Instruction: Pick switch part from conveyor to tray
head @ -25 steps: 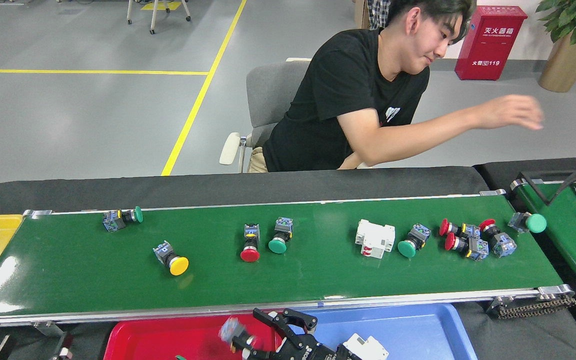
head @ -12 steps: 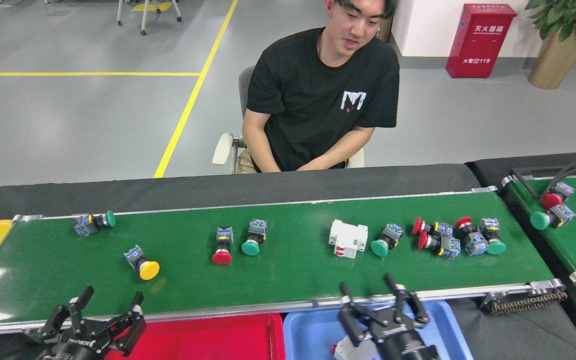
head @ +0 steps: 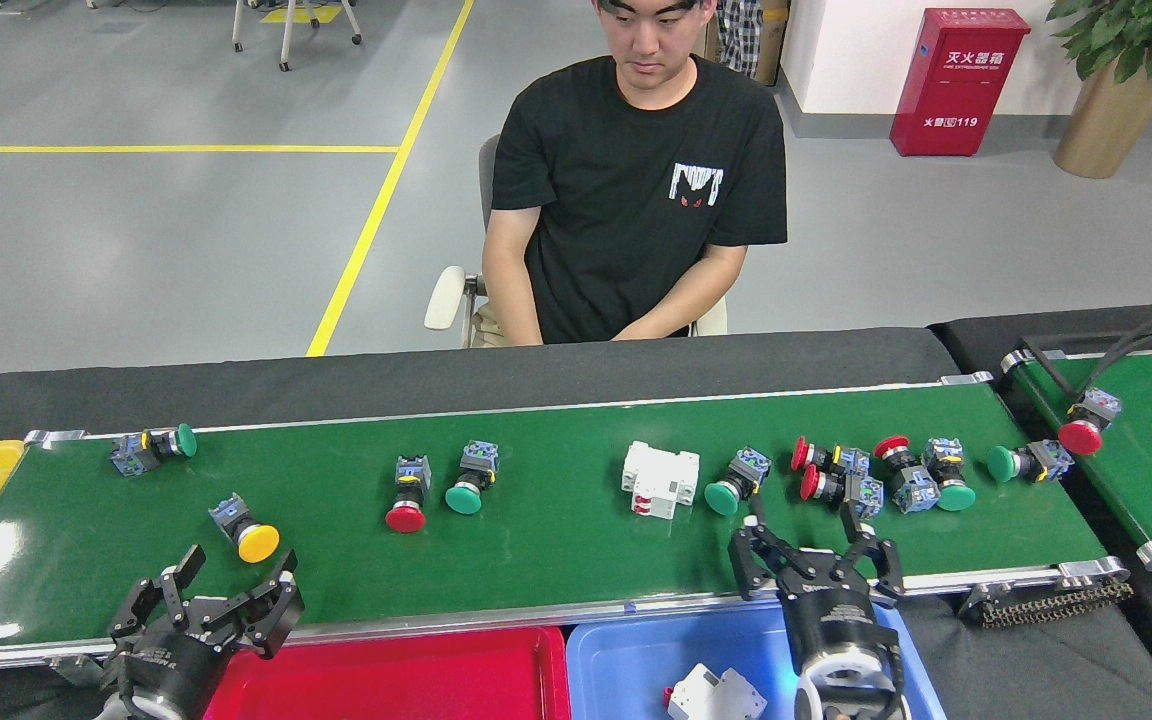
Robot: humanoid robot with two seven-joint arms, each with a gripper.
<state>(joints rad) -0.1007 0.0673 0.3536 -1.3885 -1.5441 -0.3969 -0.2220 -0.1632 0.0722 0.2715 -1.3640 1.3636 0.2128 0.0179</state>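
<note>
Since half a second ago the right gripper (head: pixel 816 545) has been moved, jaws wide and empty, from the blue plastic tray (head: pixel 616 665) over the long dark-green conveyor belt (head: pixel 556 560), where the green-capped switch part (head: pixel 733 482) is carried leftward, so a pick seems prepared.

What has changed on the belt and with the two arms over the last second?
The parts on the conveyor all slid left, the yellow button and white breaker among them. The right gripper left the blue tray and reached over the belt's near edge, jaws open and empty. The left gripper came into view beside the red tray, also open. The person drew the outstretched arm back. Both trays stayed put.
</note>
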